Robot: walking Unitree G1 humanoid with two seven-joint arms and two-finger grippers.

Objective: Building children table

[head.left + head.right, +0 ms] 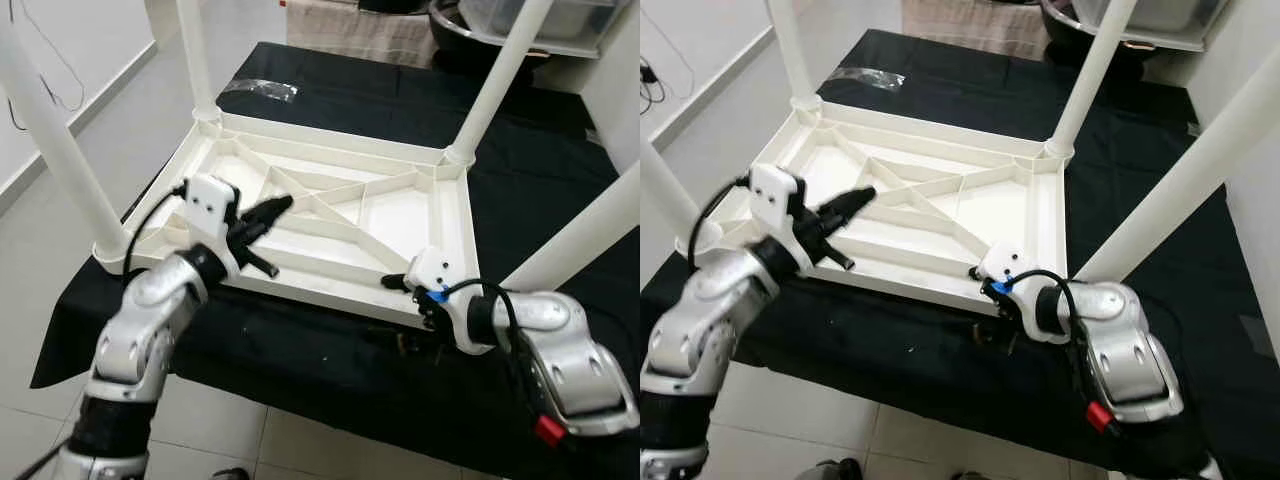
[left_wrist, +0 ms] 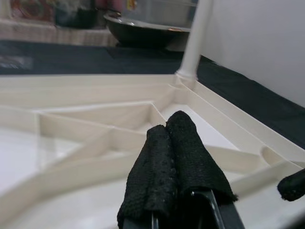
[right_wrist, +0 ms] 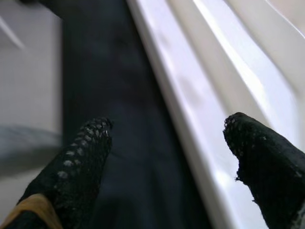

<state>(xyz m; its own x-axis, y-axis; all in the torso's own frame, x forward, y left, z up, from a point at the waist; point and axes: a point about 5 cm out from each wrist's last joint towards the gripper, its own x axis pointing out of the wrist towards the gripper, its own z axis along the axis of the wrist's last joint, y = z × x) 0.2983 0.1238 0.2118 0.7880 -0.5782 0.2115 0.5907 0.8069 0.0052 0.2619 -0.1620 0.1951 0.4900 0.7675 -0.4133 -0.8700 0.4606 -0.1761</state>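
Left eye view has the white plastic children's table [image 1: 330, 215] flipped upside down on a black cloth [image 1: 330, 350] that covers a work surface, ribbed underside facing up with diagonal braces crossing in the middle. Four white legs stick up from its corners: the far left leg [image 1: 195, 55], the far right leg [image 1: 500, 80], the near left leg [image 1: 55, 150] and the near right leg [image 1: 585, 235], which leans out toward the right. The left gripper [image 1: 268, 213] hovers over the near left part of the tabletop's underside, and in the left wrist view its two black fingers [image 2: 174, 167] are pressed flat together with nothing between them. The right gripper [image 3: 167, 143] sits low at the table's near right edge; from its wrist view the fingers are spread wide apart, one over the black cloth and one over the white rim [image 3: 190, 95], and they aren't gripping anything, so far as I can see. Farther back on the cloth there's a small clear plastic bag [image 1: 260, 90], and beyond the table's far edge a dark round bowl [image 2: 143, 33] and some beige fabric [image 1: 355, 30]. Light floor tiles [image 1: 110, 130] run alongside on the left.
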